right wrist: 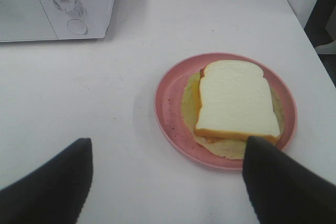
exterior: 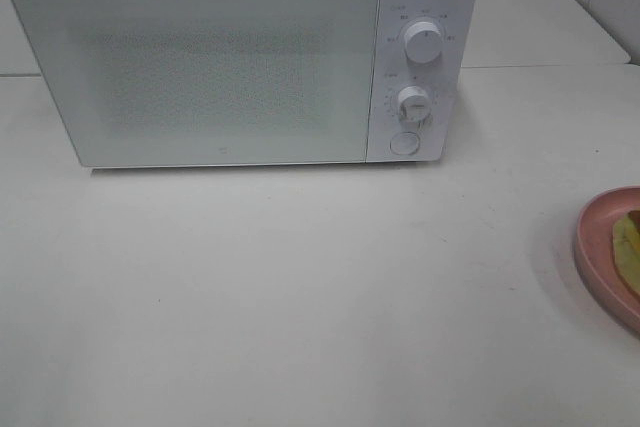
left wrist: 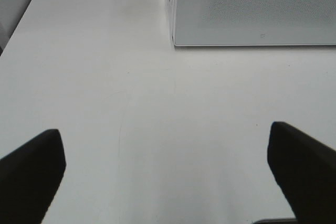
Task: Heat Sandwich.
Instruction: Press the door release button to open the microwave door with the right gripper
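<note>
Though not yet heated, lying on plate (right wrist: 169, 121) just ahead of wide, empty right end effector (right wrist: 168, 144), long side pointing away: sandwich (right wrist: 236, 100). Left end effector (left wrist: 165, 136) wide too, well apart, facing microwave (left wrist: 252, 9).

Microwave (exterior: 200, 57) at rear of table (exterior: 300, 297); sandwich (right wrist: 236, 100) on plate (right wrist: 167, 109), to its front-right

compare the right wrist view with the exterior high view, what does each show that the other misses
Only right wrist: the white bread top of the small sandwich and the right gripper, jaws apart. Only exterior high: the whole closed door of the white microwave and its upper round dial. Both: the round pink plate, the lower dial, the round button, the white table.
</note>
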You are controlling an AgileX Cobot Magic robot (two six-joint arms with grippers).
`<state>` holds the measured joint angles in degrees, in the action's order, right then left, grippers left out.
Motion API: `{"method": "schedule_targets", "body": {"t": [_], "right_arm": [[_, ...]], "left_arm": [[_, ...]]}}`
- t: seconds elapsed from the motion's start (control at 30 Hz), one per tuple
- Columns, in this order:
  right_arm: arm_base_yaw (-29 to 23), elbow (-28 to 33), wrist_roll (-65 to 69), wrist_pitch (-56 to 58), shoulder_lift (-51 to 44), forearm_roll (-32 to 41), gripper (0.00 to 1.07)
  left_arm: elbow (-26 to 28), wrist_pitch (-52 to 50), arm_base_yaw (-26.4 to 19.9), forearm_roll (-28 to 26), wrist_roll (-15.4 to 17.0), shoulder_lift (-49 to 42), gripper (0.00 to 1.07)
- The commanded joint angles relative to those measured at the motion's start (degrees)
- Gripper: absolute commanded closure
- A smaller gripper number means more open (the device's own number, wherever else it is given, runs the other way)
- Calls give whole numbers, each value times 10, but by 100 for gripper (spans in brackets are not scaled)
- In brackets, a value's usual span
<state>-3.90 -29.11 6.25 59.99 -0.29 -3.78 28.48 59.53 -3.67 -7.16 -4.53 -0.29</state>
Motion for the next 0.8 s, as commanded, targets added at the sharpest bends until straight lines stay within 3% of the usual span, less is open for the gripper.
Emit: {"method": "schedule_targets", "body": {"t": [0.03,0.5,0.8], "right_arm": [[3,0,-2,-6,-14,0,31],[3,0,-2,-6,-14,0,31],[3,-23,-2,-60,43,-2,31]], "left_arm": [[-2,-6,2,-5,1,-15,6],[-2,-6,2,-5,1,-15,6],[-2,-6,2,-5,1,-15,6]]}}
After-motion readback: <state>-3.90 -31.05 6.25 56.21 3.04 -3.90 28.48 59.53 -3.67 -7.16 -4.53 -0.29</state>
